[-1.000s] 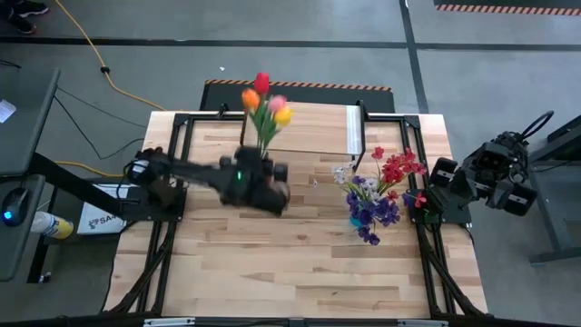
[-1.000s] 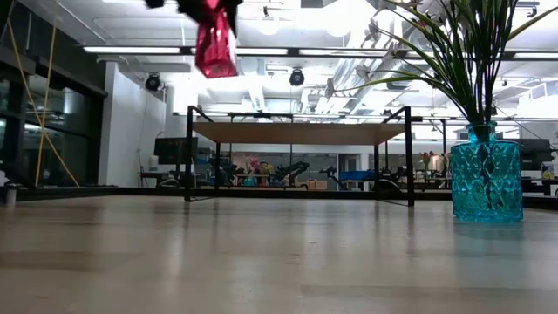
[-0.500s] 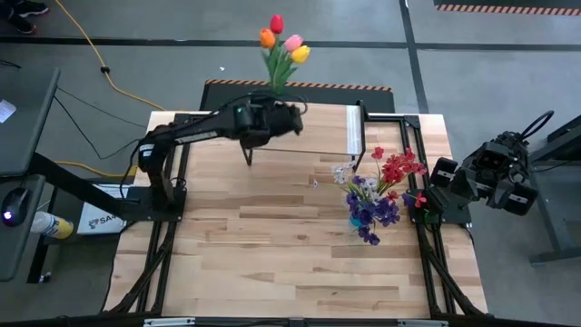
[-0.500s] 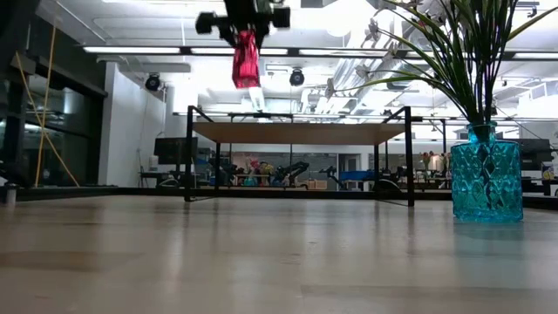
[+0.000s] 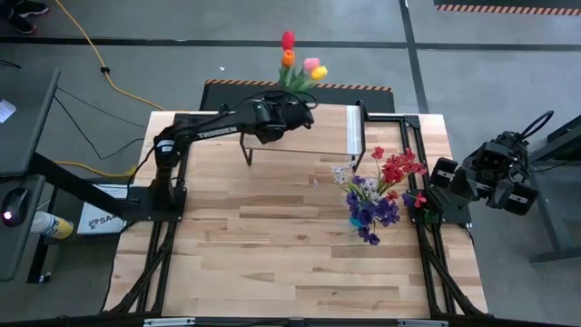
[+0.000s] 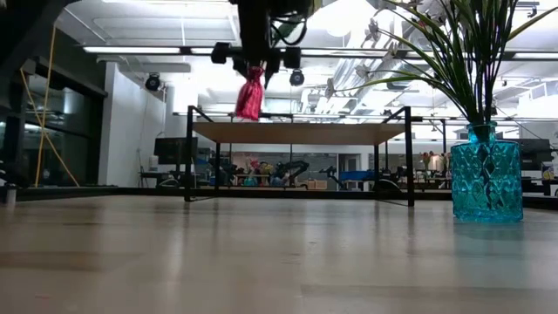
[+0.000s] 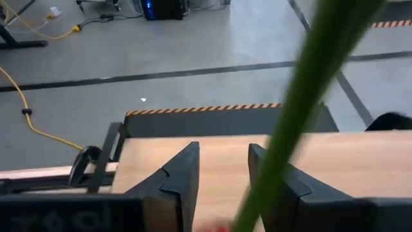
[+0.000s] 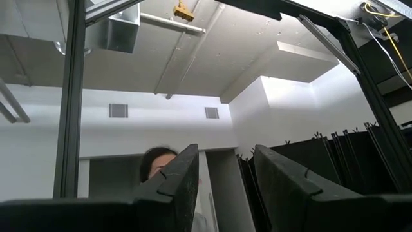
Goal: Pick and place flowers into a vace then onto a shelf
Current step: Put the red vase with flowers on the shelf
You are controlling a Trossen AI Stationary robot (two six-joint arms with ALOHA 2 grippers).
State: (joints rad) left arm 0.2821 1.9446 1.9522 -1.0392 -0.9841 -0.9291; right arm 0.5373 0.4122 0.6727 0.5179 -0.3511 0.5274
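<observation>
The left gripper (image 5: 289, 116) pinches a red vase (image 6: 250, 94) in the air just above the shelf (image 5: 322, 129). Red, orange, pink and yellow tulips (image 5: 300, 66) rise from the vase beyond the fingers. The right gripper (image 5: 436, 191), fingers spread, rests folded well off to the side, past a blue vase (image 6: 486, 183) of blossom sprays (image 5: 379, 186).

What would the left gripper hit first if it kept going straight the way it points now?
Probably nothing on the table. The left gripper, holding a red vase of tulips, points past the shelf toward open floor, though depth is unclear.
</observation>
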